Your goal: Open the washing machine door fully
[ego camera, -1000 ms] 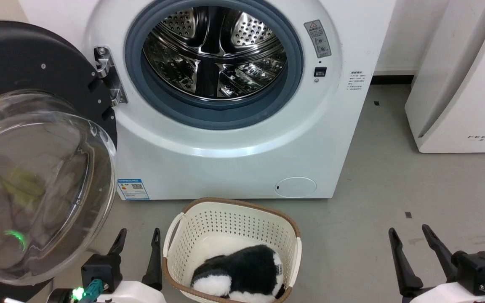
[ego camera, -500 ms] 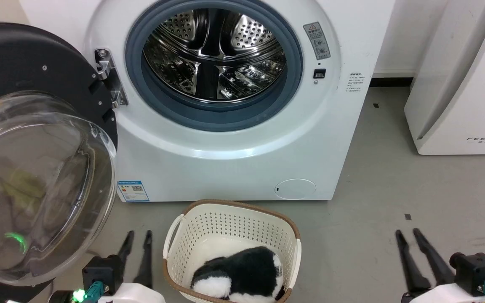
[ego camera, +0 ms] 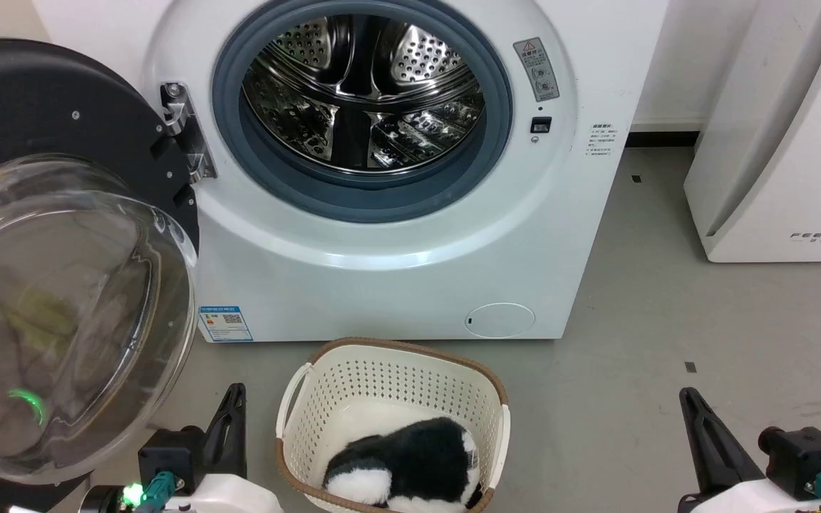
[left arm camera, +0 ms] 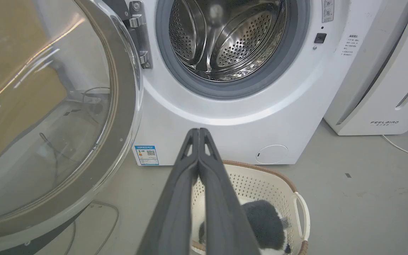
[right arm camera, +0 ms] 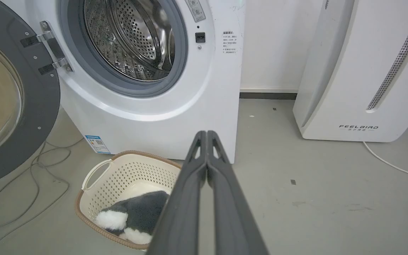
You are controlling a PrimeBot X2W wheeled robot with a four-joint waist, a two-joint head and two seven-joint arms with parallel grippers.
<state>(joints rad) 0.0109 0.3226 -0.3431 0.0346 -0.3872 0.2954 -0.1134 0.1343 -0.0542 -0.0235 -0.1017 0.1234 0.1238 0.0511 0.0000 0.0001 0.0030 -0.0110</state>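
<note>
Door: the washing machine door (ego camera: 68,263) hangs swung out at the left of the head view, glass bowl bulging toward the camera, well clear of the opening.
Machine: the washing machine (ego camera: 382,271) fills the upper centre, its drum (ego camera: 360,92) and grey gasket (ego camera: 232,142) fully exposed.
Left gripper: the left gripper (ego camera: 235,395) sits at the lower left, fingers pressed together, holding nothing.
Right gripper: the right gripper (ego camera: 690,399) sits at the lower right, fingers likewise pressed together and empty, well apart from the door.
Step in hand: judged as finishing the swing, or confirming it is complete.
Doing it well: if travel remains, press with the 2 closed left fingers on the black rim far from the hinge (ego camera: 186,128), not on the glass; follow the door's arc slowly and stay clear of the basket (ego camera: 382,385) with its plush toy (ego camera: 410,456).
Cut off: the door's left edge and bottom run out of frame in the head view.
Hard to tell: whether the hinge has reached its stop; the handle cannot be made out.
Floor: cables (right arm camera: 30,177) lie under the door.
</note>
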